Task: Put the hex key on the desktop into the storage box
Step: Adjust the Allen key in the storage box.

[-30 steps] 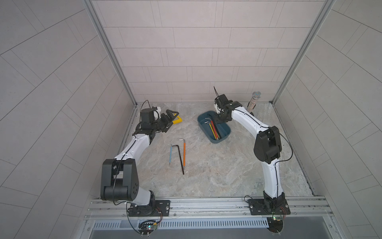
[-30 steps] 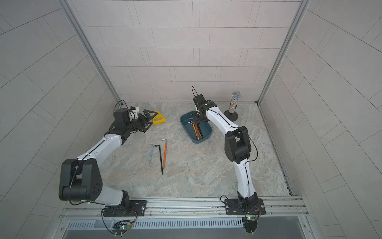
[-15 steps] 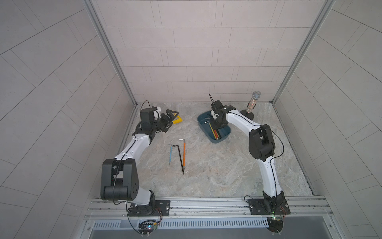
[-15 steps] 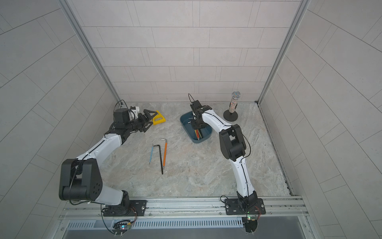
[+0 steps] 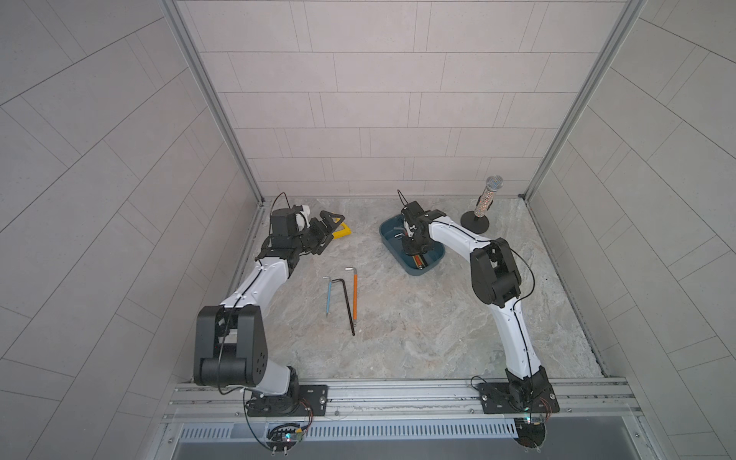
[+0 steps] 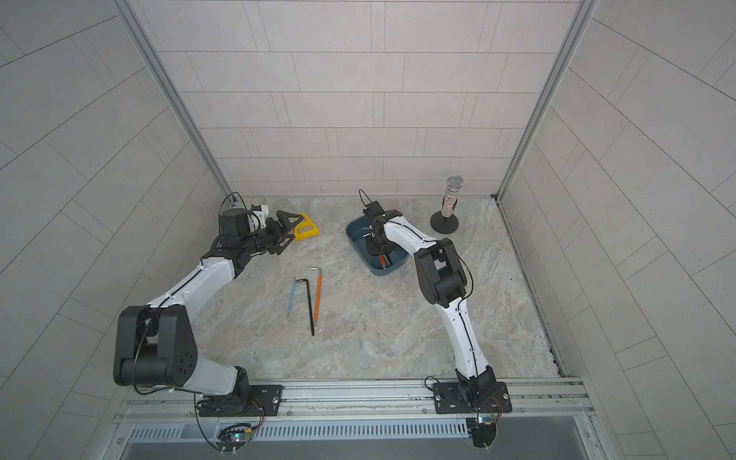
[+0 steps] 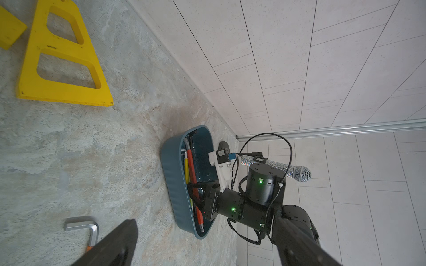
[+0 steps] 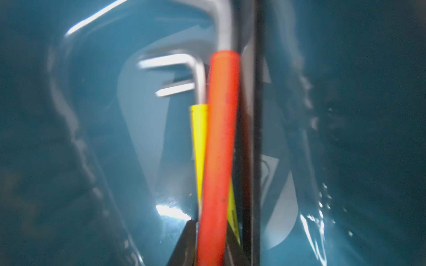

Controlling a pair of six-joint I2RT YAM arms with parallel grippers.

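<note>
Storage box [image 7: 171,175] holds red hex key [image 7: 191,170] and others; three loose hex keys [image 5: 347,306] lie on desk [image 5: 418,326] beside it. Left fingers [image 7: 110,246] are open; right fingers [image 8: 183,246], inside box, I cannot tell.

Robot lab test cell. Marble-look worktop [image 5: 418,338] boxed in on three sides by grey tiled walls [image 5: 378,119] with aluminium corner posts [image 5: 214,99]. Left arm [image 5: 259,282] and right arm [image 5: 511,318], white and black, bolted to an aluminium rail [image 5: 398,394] along the front edge, loose cables, a bare circuit board [image 5: 284,437] with lit LEDs hanging below it. Staged props: loose hex keys [image 5: 355,294], a yellow plastic piece [image 7: 64,95], a glitter microphone [image 5: 486,201] on a stand.
</note>
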